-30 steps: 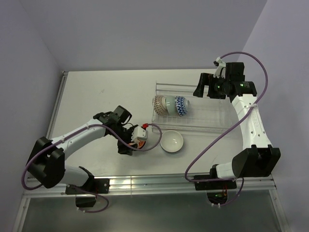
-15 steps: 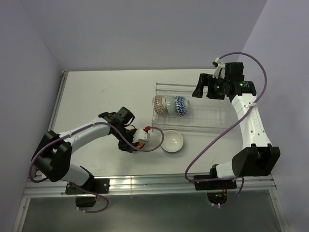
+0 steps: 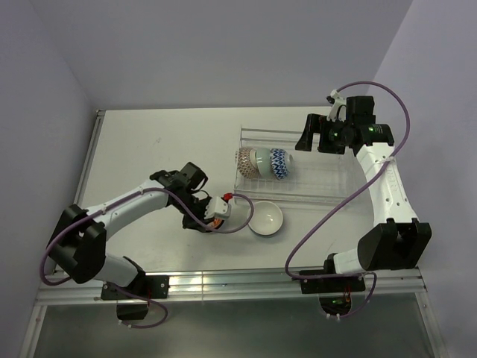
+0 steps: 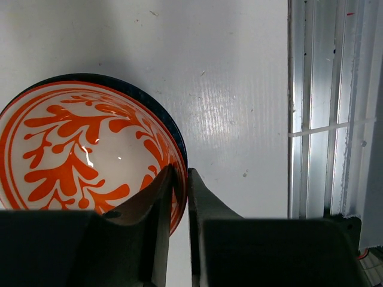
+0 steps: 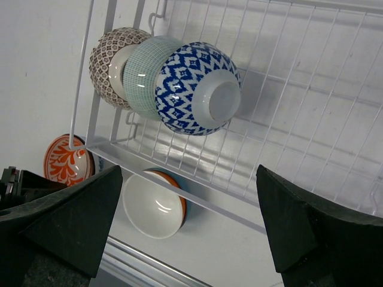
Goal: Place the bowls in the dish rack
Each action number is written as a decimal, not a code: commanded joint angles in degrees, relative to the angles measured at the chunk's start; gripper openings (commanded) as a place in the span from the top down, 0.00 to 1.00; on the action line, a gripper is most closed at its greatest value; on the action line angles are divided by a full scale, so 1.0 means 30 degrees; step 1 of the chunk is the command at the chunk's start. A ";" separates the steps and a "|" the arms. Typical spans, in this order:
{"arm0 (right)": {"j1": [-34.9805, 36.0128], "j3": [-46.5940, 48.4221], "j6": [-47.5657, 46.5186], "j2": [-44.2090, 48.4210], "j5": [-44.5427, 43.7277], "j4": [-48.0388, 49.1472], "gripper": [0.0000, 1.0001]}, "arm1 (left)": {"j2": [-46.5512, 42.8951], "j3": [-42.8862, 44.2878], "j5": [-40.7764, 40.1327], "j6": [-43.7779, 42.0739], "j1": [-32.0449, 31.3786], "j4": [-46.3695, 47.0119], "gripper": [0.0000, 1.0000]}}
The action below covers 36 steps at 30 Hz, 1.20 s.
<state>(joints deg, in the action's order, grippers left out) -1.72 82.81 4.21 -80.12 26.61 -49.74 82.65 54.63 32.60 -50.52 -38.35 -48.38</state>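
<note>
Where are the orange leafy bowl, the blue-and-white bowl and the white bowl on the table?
orange bowl (image 4: 72,149): left wrist view, painted inside.
blue-and-white bowl (image 5: 179,89): right wrist view, patterned outer wall.
white bowl (image 3: 265,218): top view, its inside.

three bowls (image 3: 261,161) crowding dish rack (image 3: 322,168) left end, right slots free

Three bowls (image 5: 149,72) stand edgewise in the dish rack (image 5: 287,119); an orange-patterned bowl (image 4: 78,149) and white bowl (image 3: 265,218) sit outside.
</note>
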 commanded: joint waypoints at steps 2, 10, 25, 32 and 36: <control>-0.0102 0.0465 0.0033 -0.0130 0.0562 0.0084 0.00 | -0.0860 0.0685 -0.0055 0.0082 0.0009 -0.1421 1.00; -0.0102 0.0261 0.0413 -0.0131 0.1588 0.0697 0.00 | -0.2558 0.1738 -0.0204 0.1281 0.0009 -0.1803 1.00; -0.0102 -0.0647 0.4566 -0.0102 0.3144 0.2514 0.00 | -0.6367 0.3233 -0.1167 0.7549 0.0039 0.2029 1.00; -0.0102 -0.1553 0.6417 0.1096 0.5655 0.3685 0.00 | -0.7541 0.3820 -0.3570 0.9749 -0.0020 0.7010 1.00; 0.0393 -0.1967 0.7240 0.1890 0.6512 0.4742 0.00 | -0.6605 0.4552 -0.4625 1.0044 -0.0488 0.8828 1.00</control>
<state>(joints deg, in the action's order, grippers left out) -1.61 77.08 22.70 -78.52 42.13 -40.95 62.04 64.53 22.09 -22.92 -38.74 -33.39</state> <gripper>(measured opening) 0.997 0.115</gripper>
